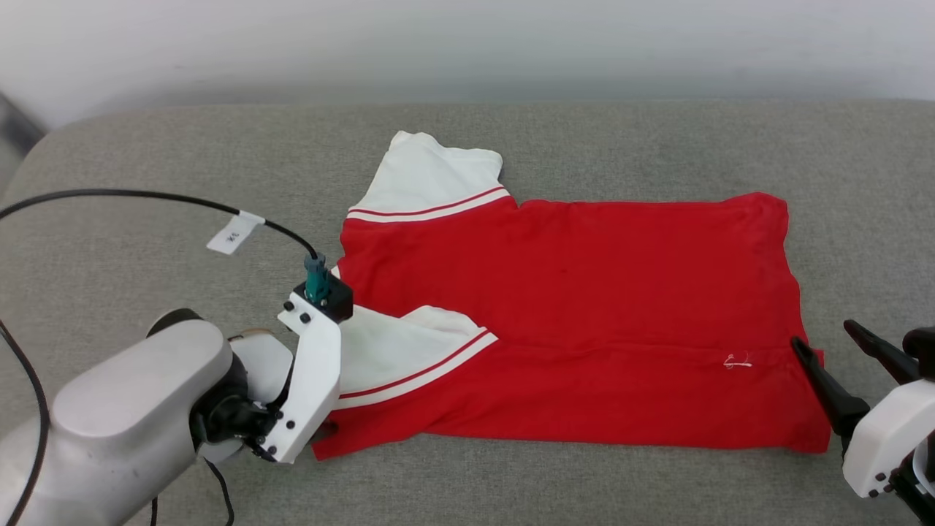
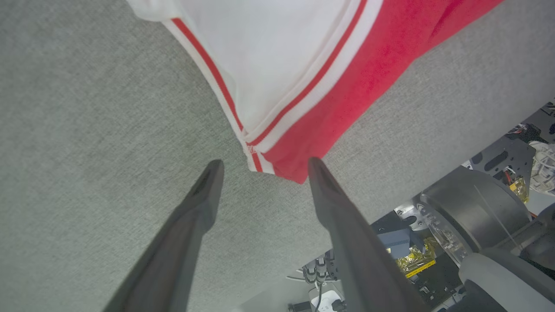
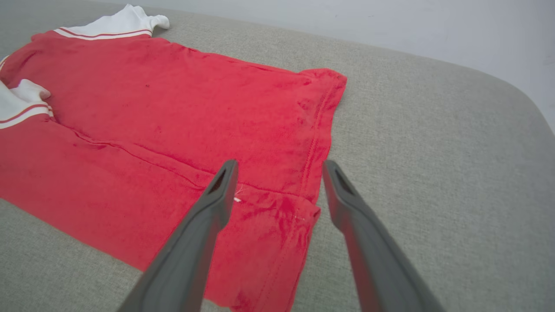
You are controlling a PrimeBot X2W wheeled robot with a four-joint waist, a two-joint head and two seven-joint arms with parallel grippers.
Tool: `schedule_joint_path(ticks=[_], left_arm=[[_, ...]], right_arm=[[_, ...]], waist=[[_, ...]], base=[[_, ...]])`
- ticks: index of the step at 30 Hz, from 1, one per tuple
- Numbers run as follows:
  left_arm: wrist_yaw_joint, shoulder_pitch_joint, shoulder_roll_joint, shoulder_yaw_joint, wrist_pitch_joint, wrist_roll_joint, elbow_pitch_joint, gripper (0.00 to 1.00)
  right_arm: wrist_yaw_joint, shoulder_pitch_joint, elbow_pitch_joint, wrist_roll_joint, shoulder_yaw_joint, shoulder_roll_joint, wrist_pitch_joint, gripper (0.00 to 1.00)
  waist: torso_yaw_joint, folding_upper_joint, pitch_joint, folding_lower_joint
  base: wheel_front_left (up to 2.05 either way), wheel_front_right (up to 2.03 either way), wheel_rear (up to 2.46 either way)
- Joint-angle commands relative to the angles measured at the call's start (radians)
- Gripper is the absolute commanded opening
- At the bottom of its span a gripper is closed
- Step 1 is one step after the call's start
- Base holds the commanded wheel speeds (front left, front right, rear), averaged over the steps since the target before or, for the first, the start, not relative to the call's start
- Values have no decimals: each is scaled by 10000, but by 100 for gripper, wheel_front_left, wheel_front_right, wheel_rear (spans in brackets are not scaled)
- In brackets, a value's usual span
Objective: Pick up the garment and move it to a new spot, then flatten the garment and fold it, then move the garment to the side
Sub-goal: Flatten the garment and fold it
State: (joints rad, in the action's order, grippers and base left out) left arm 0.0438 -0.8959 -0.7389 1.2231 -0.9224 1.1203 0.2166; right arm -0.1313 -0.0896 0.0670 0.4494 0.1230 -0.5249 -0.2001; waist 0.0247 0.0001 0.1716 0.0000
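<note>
Red jersey shirt (image 1: 584, 292): lay partly folded on grey surface (image 1: 146, 183); left gripper (image 2: 264, 161) and right gripper (image 3: 281, 162) both spread, empty.

Tucked away, clipped off, too fine to read
In the head view the left gripper (image 2: 263, 164) has its fingers hidden behind its own white wrist housing (image 1: 310, 372), which also covers the garment (image 1: 584, 292) at its near-left corner; the right gripper (image 1: 822, 332) is clipped by the right edge; the cable tag (image 1: 234, 232) bears unreadably small print.

Red garment (image 1: 584, 292) on grey surface (image 1: 657, 139)
</note>
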Motion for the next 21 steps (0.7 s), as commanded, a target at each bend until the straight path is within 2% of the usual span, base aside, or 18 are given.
schedule_joint_path(ticks=[1, 11, 12, 13, 14, 17, 21], left_arm=[[-12, 155, 66, 40, -4, -46, 32, 100], [314, 763, 358, 342, 283, -470, 948, 100], [344, 793, 382, 363, 320, -481, 1035, 56], [393, 822, 407, 373, 364, -487, 1113, 25], [403, 856, 430, 375, 401, -467, 1168, 0], [524, 935, 521, 355, 507, -334, 1218, 0], [628, 839, 469, 315, 671, -276, 1131, 0]], right_arm=[[11, -165, 37, 37, 38, 74, 37, 100], [10, -720, 315, 173, 497, -7, 31, 100], [10, -787, 321, 185, 523, -71, 8, 100], [11, -836, 313, 186, 557, -148, -19, 100], [11, -863, 301, 194, 583, -217, -55, 100], [10, -1013, 171, 273, 710, -528, -260, 100], [10, -1276, -155, 515, 984, -1376, -1121, 100]], waist=[[-83, -1, 97, 0], [-366, -1, 595, 0], [-374, -1, 592, 0], [-381, -1, 574, 0], [-378, -1, 532, 0], [-350, -1, 374, 0], [-283, -1, 138, 0]], base=[[0, 0, 0], [0, 0, 0], [0, 0, 0], [0, 0, 0], [0, 0, 0], [0, 0, 0], [0, 0, 0]])
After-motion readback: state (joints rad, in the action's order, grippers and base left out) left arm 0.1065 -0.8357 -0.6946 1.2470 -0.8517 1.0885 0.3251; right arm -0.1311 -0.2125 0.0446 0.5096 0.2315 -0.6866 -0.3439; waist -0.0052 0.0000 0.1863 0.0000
